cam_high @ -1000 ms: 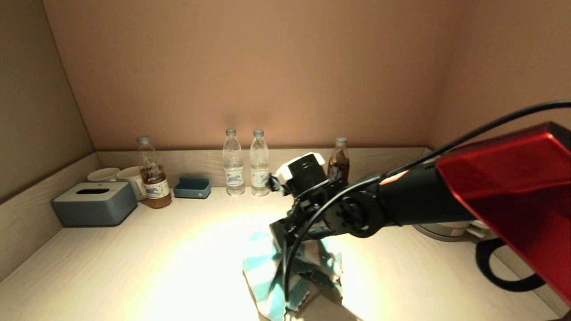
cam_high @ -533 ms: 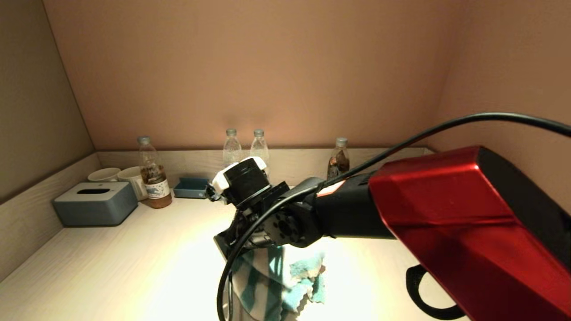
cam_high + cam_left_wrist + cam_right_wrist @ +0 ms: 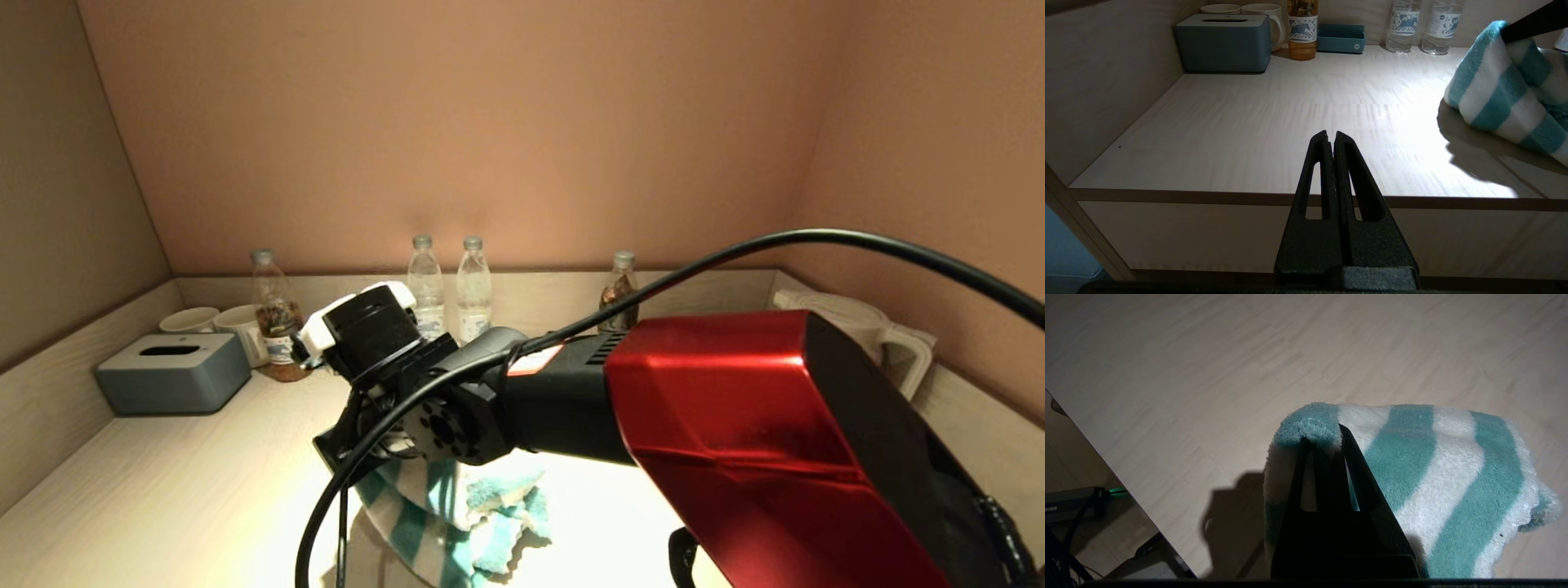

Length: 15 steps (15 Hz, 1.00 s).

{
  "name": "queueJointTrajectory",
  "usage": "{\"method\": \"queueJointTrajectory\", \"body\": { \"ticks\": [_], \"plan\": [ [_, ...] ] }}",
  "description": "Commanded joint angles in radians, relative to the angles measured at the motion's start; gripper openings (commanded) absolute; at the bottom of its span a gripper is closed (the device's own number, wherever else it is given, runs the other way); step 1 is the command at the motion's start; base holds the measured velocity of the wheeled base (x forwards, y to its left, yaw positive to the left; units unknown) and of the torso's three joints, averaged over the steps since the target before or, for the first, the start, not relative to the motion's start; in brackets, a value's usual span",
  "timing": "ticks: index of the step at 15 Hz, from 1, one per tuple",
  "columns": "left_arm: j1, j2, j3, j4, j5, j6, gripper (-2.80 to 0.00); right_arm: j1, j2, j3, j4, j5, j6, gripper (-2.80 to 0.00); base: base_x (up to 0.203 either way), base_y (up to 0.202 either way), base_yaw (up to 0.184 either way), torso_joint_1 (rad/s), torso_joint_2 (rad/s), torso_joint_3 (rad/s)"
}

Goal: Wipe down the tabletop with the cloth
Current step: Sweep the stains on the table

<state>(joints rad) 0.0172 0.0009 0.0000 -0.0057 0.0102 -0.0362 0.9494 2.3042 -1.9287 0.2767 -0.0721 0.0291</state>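
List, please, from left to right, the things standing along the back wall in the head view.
Tissue box → two white mugs → tea bottle → two clear water bottles → dark bottle → white kettle.

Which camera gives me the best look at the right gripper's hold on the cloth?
The right wrist view: the right gripper is shut on a fold of the striped cloth, tips in plain sight. In the head view the arm hides the fingers; only cloth hanging below shows. The left wrist view catches one side of the cloth, and the shut left gripper at the counter's edge.
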Motion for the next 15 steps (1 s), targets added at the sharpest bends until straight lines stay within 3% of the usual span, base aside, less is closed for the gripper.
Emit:
{"method": "queueJointTrajectory", "body": {
  "ticks": [1, 3, 9, 15],
  "plan": [
    [0.000, 0.001, 0.000, 0.000, 0.000, -0.001, -2.80, 0.011, 0.012, -0.004, -0.013, 0.000, 0.000, -2.80, 0.000, 0.000, 0.000, 0.000, 0.00, 0.000],
    [0.000, 0.001, 0.000, 0.000, 0.000, -0.001, -2.80, 0.011, 0.004, -0.003, -0.068, -0.060, -0.041, -2.80, 0.000, 0.000, 0.000, 0.000, 0.00, 0.000],
    [0.000, 0.001, 0.000, 0.000, 0.000, -0.001, -2.80, -0.032, 0.086, 0.079, -0.053, -0.092, -0.018, -2.80, 0.000, 0.000, 0.000, 0.000, 0.00, 0.000],
    [0.000, 0.001, 0.000, 0.000, 0.000, -0.001, -2.80, -0.060, 0.093, 0.120, -0.002, -0.086, 0.130, -2.80, 0.000, 0.000, 0.000, 0.000, 0.00, 0.000]
  ]
}}
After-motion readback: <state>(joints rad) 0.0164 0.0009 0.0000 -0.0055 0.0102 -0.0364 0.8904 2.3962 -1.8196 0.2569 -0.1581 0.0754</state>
